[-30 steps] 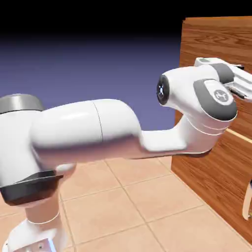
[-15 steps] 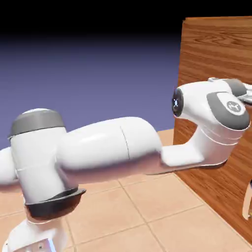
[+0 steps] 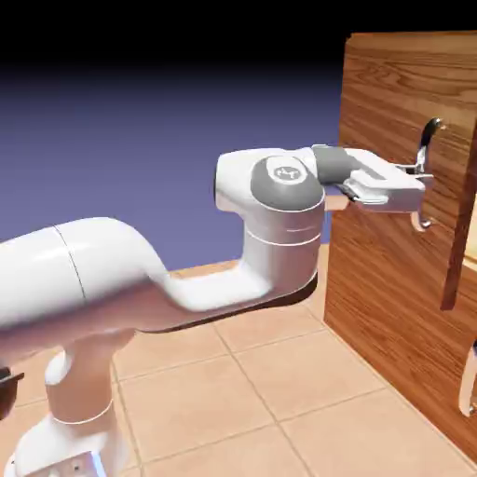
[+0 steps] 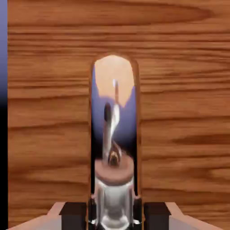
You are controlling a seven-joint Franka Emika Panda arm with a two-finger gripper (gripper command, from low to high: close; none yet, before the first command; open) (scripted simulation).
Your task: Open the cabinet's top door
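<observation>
The reddish-brown wooden cabinet [image 3: 377, 298] fills the exterior view's right. Its top door [image 3: 459, 233] stands swung out from the cabinet face and its edge shows as a narrow dark strip, with pale interior wood behind it. On the door's curved silver handle [image 3: 428, 140] my gripper [image 3: 417, 184] is shut, the arm reaching level from the left. In the hand view the mirror-like handle [image 4: 114, 134] rises large between my two grey fingertips [image 4: 73, 214], against the door's wood grain [image 4: 45, 112]. My gripper [image 4: 114, 212] is clamped around the handle's middle.
The lower panel's silver handle [image 3: 466, 391] shows at the exterior view's bottom right edge. The arm's base stands at the lower left on a tan tiled floor [image 3: 242, 391]. The backdrop is blue-violet.
The gripper has gone from open to shut on the handle. The arm has drawn back to the left, and the top door has swung out with it.
</observation>
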